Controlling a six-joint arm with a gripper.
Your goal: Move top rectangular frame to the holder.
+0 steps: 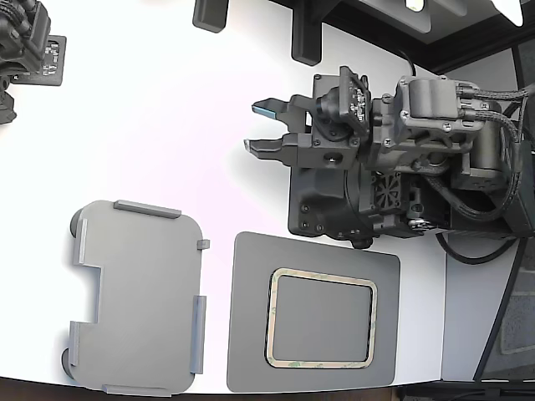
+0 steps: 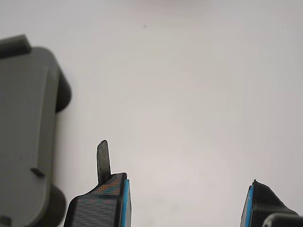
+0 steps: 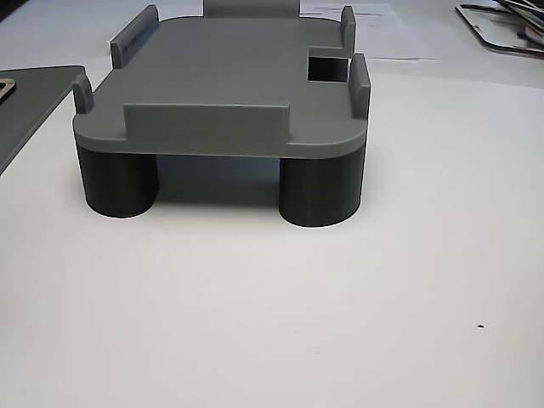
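Note:
The tan-beige rectangular frame [image 1: 322, 317] lies flat on a dark grey mat [image 1: 251, 334] at the front of the table in the exterior view; a corner of it shows in the other view [image 3: 5, 87]. The light grey holder [image 1: 138, 296] stands to the exterior view's left of the mat, empty, on round feet; it also shows in the other view [image 3: 221, 81] and the wrist view [image 2: 23, 127]. My gripper [image 1: 261, 127] is open and empty, above bare table behind the mat, fingers pointing to the exterior view's left. It shows in the wrist view [image 2: 187, 203] too.
The arm's black base [image 1: 359, 196] sits behind the mat at the exterior view's right. A second black arm [image 1: 21, 46] is at the back left. Dark brackets [image 1: 305, 38] stand at the table's back edge. The white table [image 1: 150, 125] curves off at front.

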